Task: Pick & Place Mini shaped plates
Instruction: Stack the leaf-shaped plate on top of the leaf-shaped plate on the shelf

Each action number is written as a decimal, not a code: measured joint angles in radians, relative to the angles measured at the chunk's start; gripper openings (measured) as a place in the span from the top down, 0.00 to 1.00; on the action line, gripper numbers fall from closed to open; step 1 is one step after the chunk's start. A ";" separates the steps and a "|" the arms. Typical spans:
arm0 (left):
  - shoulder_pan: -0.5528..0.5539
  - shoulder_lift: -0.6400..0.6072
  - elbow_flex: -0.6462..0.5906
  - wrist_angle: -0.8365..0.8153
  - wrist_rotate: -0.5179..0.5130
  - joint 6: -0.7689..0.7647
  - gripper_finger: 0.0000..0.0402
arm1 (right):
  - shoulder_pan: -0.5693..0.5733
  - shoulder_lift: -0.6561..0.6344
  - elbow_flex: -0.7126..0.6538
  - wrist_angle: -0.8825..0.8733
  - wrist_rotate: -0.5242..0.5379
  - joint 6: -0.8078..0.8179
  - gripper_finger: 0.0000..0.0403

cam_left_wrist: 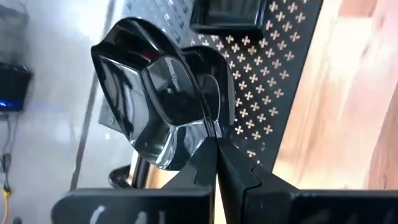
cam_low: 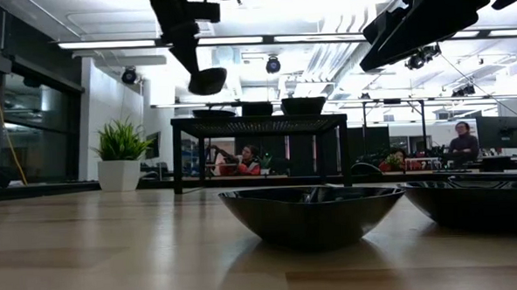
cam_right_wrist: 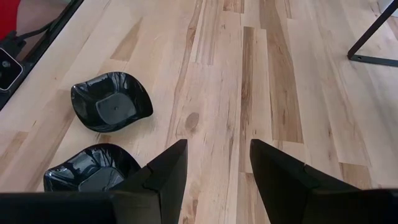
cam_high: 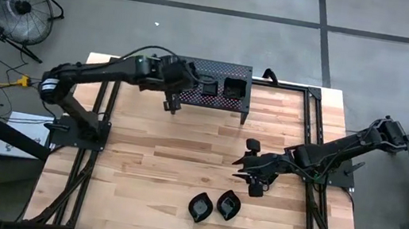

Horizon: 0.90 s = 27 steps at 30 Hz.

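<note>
My left gripper (cam_left_wrist: 216, 146) is shut on one glossy black mini shaped plate (cam_left_wrist: 155, 93), held in the air by the near left corner of the black perforated stand (cam_high: 209, 83). In the low view this plate (cam_low: 208, 80) hangs higher than the stand's top (cam_low: 258, 126). Three more plates (cam_low: 257, 108) (cam_low: 303, 105) sit on the stand. Two plates (cam_high: 200, 207) (cam_high: 228, 205) rest on their bases on the table near its front edge. My right gripper (cam_right_wrist: 214, 165) hovers open just beyond and to the right of them, with nothing between its fingers. My left gripper pinches the plate's rim (cam_left_wrist: 208, 127) between its two shut fingers, at one side of the plate. The fingers slant downward, coming from the table's left. The plate is lifted clear of stand and table and sits tilted at the fingertips.
The stand's thin legs (cam_right_wrist: 373, 37) stand on the far half of the wooden table (cam_high: 183, 152). Black frame rails (cam_high: 312, 122) run along the table's sides. Bare wood lies between the stand and the two near plates.
</note>
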<state>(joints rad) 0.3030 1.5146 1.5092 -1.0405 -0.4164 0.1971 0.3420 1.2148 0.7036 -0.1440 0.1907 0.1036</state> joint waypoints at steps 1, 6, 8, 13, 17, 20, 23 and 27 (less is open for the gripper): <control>0.001 0.021 0.021 -0.023 0.005 -0.003 1.00 | 0.000 0.000 0.000 0.000 0.000 0.000 0.58; 0.005 0.117 0.084 -0.083 0.002 -0.018 1.00 | 0.000 0.000 0.000 0.000 0.000 0.000 0.58; 0.005 0.150 0.100 -0.085 -0.013 -0.019 1.00 | 0.000 0.000 0.000 0.000 0.000 0.000 0.58; 0.005 0.202 0.124 -0.093 -0.042 0.010 1.00 | 0.000 0.000 0.000 0.000 0.000 0.000 0.58; 0.005 0.211 0.128 -0.106 -0.046 0.074 1.00 | 0.000 0.000 0.000 0.000 0.000 0.000 0.58; 0.005 0.210 0.129 -0.114 -0.051 0.144 1.00 | 0.000 0.000 0.000 0.000 0.000 0.000 0.58; 0.005 0.210 0.129 -0.132 -0.095 0.231 1.00 | 0.000 0.000 0.000 0.000 0.000 0.000 0.58; 0.005 0.210 0.129 -0.144 -0.142 0.341 1.00 | 0.000 0.000 0.000 0.000 0.000 0.000 0.58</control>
<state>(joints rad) 0.3077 1.7248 1.6379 -1.1842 -0.5580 0.5377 0.3423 1.2148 0.7036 -0.1440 0.1905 0.1036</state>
